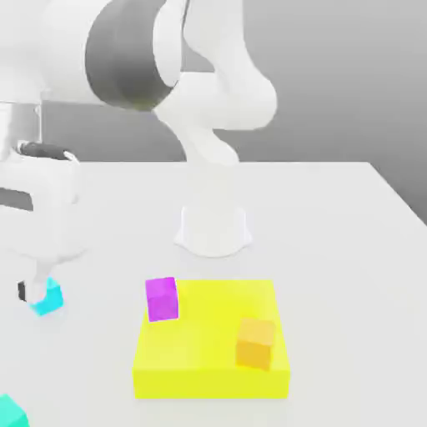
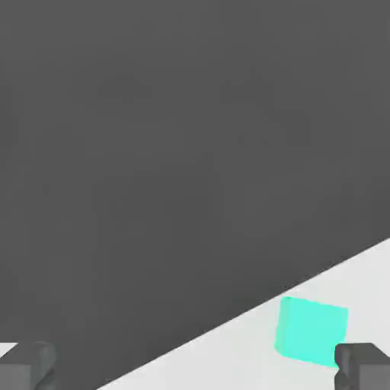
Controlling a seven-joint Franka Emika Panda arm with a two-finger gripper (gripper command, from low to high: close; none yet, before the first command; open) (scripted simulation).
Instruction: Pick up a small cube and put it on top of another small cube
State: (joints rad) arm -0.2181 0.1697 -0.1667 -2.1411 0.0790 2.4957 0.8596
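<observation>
White table (image 1: pixel 334 233) under a gray wall, filling most of the exterior view. White robot arm (image 1: pixel 208 125) standing at the middle of the table, bending over to the left side of the frame. Gripper (image 1: pixel 33 288) low at the left edge, fingers spread wide, holding nothing. Light blue cube (image 1: pixel 48 297) right beside the fingertips, touching or nearly touching; cannot tell which. Small green-blue cube (image 1: pixel 12 412) in the bottom left corner of the frame, partly cut off by the edge, well apart from the gripper. Big flat yellow block (image 1: pixel 208 359) in the lower middle. Purple cube (image 1: pixel 162 298) sitting on its upper left corner. Orange cube (image 1: pixel 255 343) sitting on its right part.

From the hand view, dark gray fingertips (image 2: pixel 364 364) in the two bottom corners, far apart. Green-blue cube (image 2: pixel 311 329) on the white table at the lower right, just beside the right fingertip, not between the two.
</observation>
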